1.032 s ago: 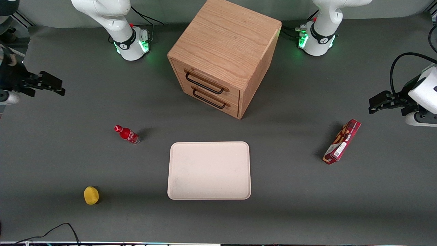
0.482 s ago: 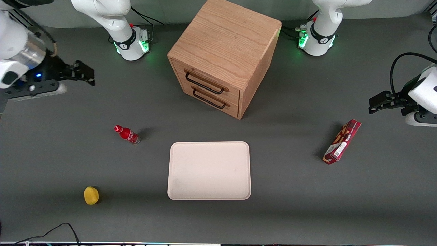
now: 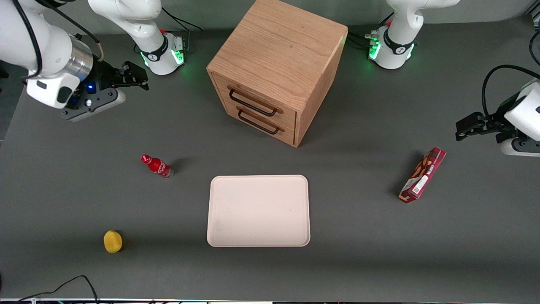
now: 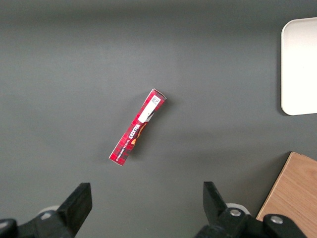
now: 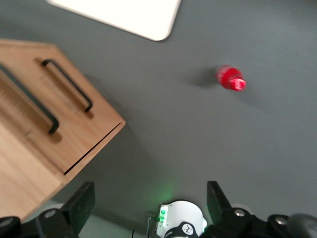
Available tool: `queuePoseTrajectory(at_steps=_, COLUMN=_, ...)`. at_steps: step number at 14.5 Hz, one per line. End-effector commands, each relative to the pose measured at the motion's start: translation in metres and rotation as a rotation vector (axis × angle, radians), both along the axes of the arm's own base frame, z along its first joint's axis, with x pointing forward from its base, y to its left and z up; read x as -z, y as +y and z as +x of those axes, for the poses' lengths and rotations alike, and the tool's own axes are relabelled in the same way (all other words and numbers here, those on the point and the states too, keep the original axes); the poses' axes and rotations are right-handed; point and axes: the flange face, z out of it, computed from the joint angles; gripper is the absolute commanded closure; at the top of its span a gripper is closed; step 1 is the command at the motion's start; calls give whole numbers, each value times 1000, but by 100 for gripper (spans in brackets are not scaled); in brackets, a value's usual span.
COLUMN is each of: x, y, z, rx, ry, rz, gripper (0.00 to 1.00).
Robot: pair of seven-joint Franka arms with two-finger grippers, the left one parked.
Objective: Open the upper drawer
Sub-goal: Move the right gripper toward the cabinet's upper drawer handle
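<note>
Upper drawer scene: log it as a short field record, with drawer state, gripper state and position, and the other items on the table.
upper drawer: shut, flush with the cabinet front, black bar handle untouched
lower drawer: shut
gripper: open, empty, in the air toward the working arm's end of the table, clear of the cabinet
red bottle: on the table, nearer the front camera than the gripper
tray: bare, in front of the cabinet
yellow object: near the table's front edge
red box: toward the parked arm's end

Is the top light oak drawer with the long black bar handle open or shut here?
Shut. The upper drawer sits flush with the lower drawer in the wooden cabinet; the gripper is apart from it, open.
</note>
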Motion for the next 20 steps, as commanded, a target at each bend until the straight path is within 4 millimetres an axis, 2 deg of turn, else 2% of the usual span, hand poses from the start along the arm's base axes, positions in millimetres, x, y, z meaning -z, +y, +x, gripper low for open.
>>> queuePoseTrajectory(at_steps=1, x=17, y=2, z=11, rx=-67, ry=57, rz=79, gripper=0)
queuePoseTrajectory(at_steps=2, x=14, y=8, z=8, rx=-80, ry=57, rz=93, gripper=0)
queuePoseTrajectory(at_steps=4, x=8, y=54, z=-7, rx=-182, ry=36, rz=98, gripper=0)
queuePoseTrajectory(at_steps=5, x=15, y=62, z=-5, rx=-185, ry=35, rz=103, gripper=0)
queuePoseTrajectory(at_steps=6, x=38, y=87, z=1, rx=-220, ry=47, rz=120, gripper=0)
queuePoseTrajectory(at_steps=9, x=59, y=135, z=-4, rx=-312, ry=33, rz=128, gripper=0)
queuePoseTrajectory(at_steps=14, x=89, y=158, z=3, rx=-422, ry=49, rz=186, gripper=0)
queuePoseTrajectory(at_steps=20, x=128, y=185, z=17, rx=-397, ry=65, rz=286, gripper=0)
